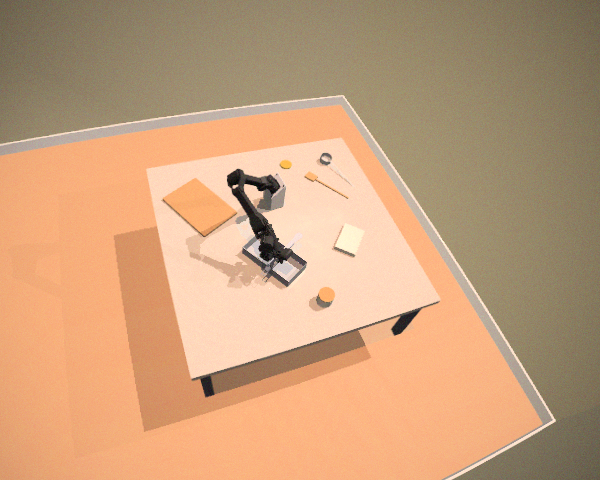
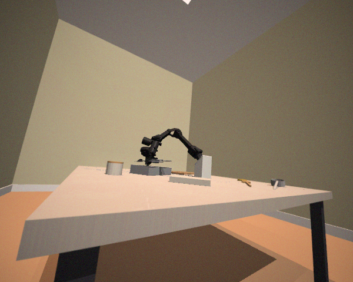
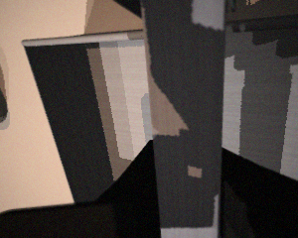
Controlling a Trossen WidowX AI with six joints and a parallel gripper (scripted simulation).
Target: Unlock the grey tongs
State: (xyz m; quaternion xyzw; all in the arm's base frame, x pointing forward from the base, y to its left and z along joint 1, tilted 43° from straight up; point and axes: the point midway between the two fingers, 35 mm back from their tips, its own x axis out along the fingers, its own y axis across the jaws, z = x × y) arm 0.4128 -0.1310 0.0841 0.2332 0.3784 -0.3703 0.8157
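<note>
The grey tongs (image 1: pixel 294 241) (image 2: pixel 164 161) (image 3: pixel 189 84) are shut and lie about level, crossing above the roasting tin (image 1: pixel 289 283) (image 2: pixel 139 170) (image 3: pixel 55 114). In the exterior view a small gap shows between the tongs and the tin's rim. My gripper (image 2: pixel 147 164) (image 3: pixel 174 146) points down and is shut on the tongs, with one finger on each side of them in the wrist view. In the top view the arm hides the fingertips and the middle of the tongs. The wooden board (image 1: pixel 199 206) (image 2: pixel 182 173) lies flat at the left.
A jar with an orange lid (image 1: pixel 325 296) (image 2: pixel 114 168) stands beyond one end of the tin. A cream block (image 1: pixel 349 238) (image 2: pixel 190 181) lies right of it. A wooden spatula (image 1: pixel 332 188), a yellow disc (image 1: pixel 286 164) and a grey round strainer (image 1: pixel 325 158) (image 2: pixel 280 183) lie farther back.
</note>
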